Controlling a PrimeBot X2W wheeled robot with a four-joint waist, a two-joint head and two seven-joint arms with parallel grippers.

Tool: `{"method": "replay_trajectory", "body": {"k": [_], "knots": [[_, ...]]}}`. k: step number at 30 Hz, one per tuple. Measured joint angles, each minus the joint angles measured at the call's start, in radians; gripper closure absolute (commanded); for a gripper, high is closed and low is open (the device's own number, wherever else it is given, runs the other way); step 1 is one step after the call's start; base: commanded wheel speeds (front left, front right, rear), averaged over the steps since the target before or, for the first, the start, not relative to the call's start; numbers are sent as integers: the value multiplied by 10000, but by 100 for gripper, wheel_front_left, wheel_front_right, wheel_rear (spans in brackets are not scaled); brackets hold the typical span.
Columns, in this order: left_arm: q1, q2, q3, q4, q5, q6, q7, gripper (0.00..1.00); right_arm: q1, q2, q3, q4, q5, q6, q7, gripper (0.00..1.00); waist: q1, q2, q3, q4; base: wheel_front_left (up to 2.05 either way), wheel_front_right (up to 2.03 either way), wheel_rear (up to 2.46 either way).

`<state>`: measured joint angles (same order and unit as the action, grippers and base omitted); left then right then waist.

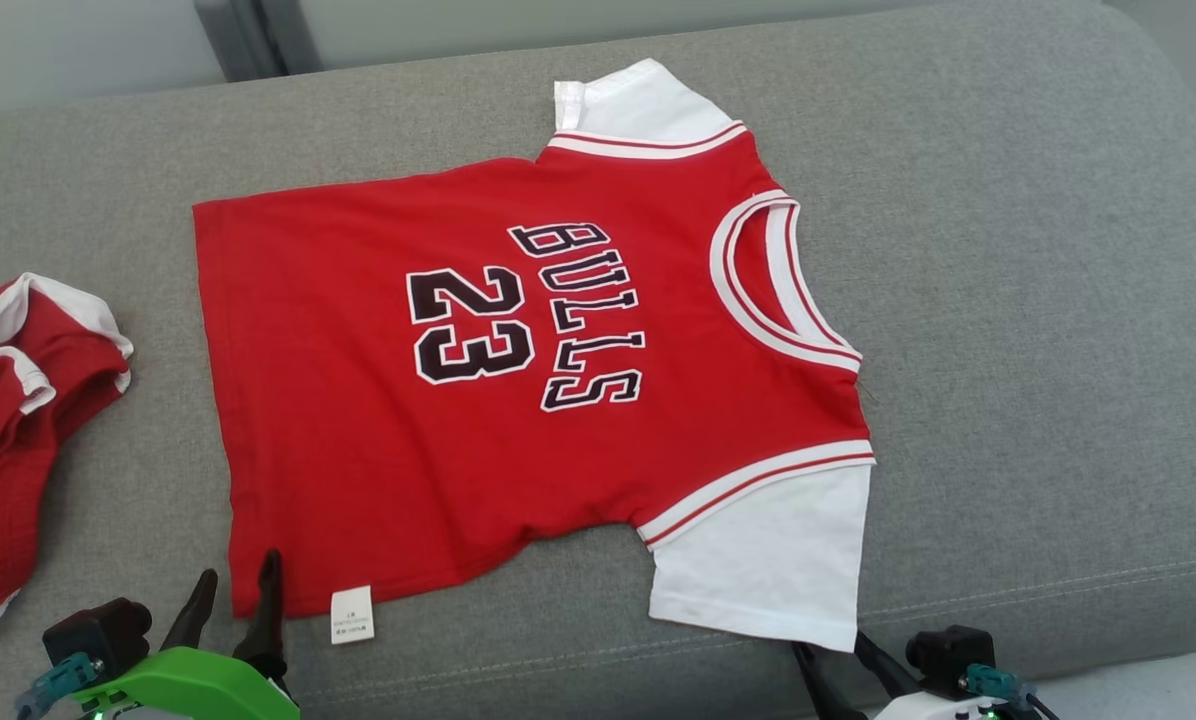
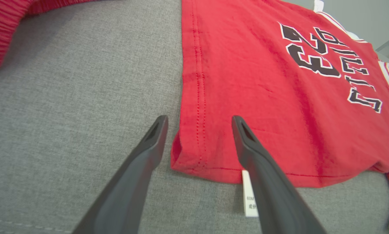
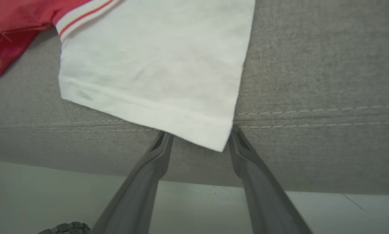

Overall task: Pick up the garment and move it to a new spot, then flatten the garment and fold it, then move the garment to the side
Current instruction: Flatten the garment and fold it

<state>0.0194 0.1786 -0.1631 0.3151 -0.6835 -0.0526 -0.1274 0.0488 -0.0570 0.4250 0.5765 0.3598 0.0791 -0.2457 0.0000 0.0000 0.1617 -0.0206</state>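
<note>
At far left lies a crumpled red garment (image 1: 18, 420). Lower left, the left gripper (image 1: 240, 566) is spread astride the hem corner of the red jersey (image 1: 518, 400), which lies flat mid-frame on the grey cushion (image 1: 1008, 300). Lower right, the right gripper (image 1: 833, 648) is spread at the white sleeve (image 1: 768, 560).

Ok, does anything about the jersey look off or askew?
Mostly flat, but the jersey buckles along its near edge beside the white sleeve. Its label sticks out past the corner, and the sleeve tip reaches over the seam of the cushion. A second red garment lies crumpled at the left.
</note>
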Motion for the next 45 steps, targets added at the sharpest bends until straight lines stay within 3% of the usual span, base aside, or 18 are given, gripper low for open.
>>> {"method": "replay_trajectory", "body": {"k": [9,15,19,23,36,39,45], "knots": [[0,-15,2,86,0,-2,-29,0,0,13,2,-341,-90,42,-4,24,0,0,-3,-72,0,0,0],[0,-15,8,136,-15,-2,-69,0,8,31,2,-435,-104,46,-4,17,0,0,20,-122,0,0,0],[0,-10,58,132,-38,-2,-71,0,13,36,-12,-508,-173,86,-4,19,0,0,121,-178,0,0,0],[-6,-4,65,109,-58,-2,-71,0,22,8,-92,-531,-180,90,-6,10,0,0,243,-244,0,0,0],[-113,121,121,98,-58,-2,-102,0,101,-123,-443,-848,-125,199,-15,9,0,0,414,-409,0,0,0],[-117,128,142,98,-58,-2,-102,0,236,-123,-385,-878,-115,255,-15,11,0,0,418,-430,0,0,0],[-142,138,148,98,-58,-2,-102,0,278,-107,-314,-886,-115,265,-15,31,0,0,439,-472,0,0,0]]}}
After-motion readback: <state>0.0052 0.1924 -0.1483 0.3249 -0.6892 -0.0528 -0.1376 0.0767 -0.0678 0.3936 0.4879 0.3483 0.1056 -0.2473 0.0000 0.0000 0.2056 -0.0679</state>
